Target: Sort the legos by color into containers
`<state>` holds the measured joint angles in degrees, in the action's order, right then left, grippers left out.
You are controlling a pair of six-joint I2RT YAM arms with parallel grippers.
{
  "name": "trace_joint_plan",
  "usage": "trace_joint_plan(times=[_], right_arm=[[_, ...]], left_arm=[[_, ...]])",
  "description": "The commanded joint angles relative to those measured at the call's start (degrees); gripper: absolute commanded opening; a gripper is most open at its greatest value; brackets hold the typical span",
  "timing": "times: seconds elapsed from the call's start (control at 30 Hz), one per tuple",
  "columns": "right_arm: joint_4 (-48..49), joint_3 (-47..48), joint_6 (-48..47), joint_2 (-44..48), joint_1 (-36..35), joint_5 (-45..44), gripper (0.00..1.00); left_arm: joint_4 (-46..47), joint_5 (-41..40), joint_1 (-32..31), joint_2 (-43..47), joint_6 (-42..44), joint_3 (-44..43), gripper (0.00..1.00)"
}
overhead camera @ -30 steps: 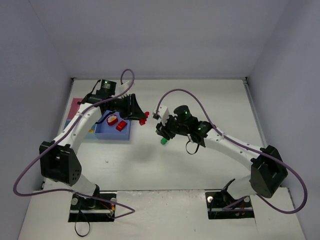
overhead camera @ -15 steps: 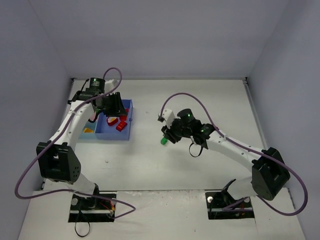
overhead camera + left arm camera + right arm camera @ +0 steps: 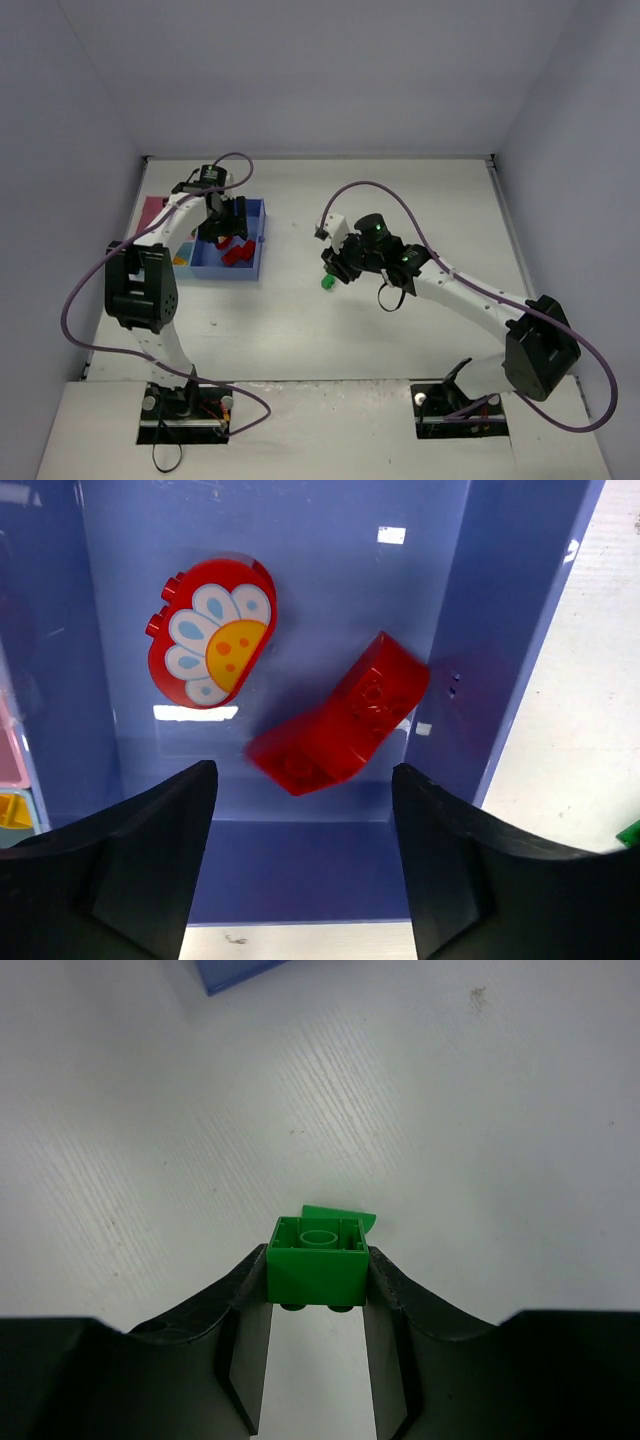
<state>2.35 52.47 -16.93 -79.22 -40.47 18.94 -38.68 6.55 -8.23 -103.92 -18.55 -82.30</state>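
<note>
We find the left gripper (image 3: 300, 780) spread wide and empty above the blue tray (image 3: 480, 630). Two red bricks (image 3: 340, 715) and a red daisy-printed brick (image 3: 212, 632) are inside that tray. Right of the tray, the right gripper (image 3: 318, 1265) pinches a green brick (image 3: 316, 1272); a second green piece (image 3: 340, 1218) shows just beyond it.

Red bricks (image 3: 340, 715), green brick (image 3: 315, 1260) and blue tray (image 3: 300, 570) look glossy plastic; table (image 3: 150, 1160) matt.
</note>
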Motion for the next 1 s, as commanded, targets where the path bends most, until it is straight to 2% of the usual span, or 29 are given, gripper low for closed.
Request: trace_joint_plan(times=[0.0,0.13,0.2,0.23,0.33,0.57,0.97], right_arm=[[2.4,3.6,0.0,2.1,0.3,1.4,0.00],[2.4,5.1,-0.6,1.9,0.2,2.3,0.00],[2.7,6.1,-0.7,1.8,0.2,2.9,0.00],[2.7,6.7,-1.0,1.8,0.2,3.1,0.00],[2.7,7.6,-1.3,1.4,0.2,3.8,0.00],[2.7,9.6,-1.9,1.6,0.2,5.1,0.01],[2.7,10.0,-1.5,1.7,0.0,6.0,0.02]], left_arm=[[1.4,-0.7,-0.1,4.6,-0.3,-3.6,0.68],[0.4,4.1,-1.5,9.9,-1.5,-4.0,0.73],[0.4,8.9,-3.3,11.7,-3.1,-4.2,0.73],[0.6,14.4,-4.1,13.3,-3.9,-4.0,0.73],[5.0,24.3,-7.9,16.1,-6.9,-2.5,0.73],[12.3,37.4,-13.8,17.5,-11.2,1.6,0.73],[15.8,42.8,-17.0,14.2,-10.8,4.4,0.72]])
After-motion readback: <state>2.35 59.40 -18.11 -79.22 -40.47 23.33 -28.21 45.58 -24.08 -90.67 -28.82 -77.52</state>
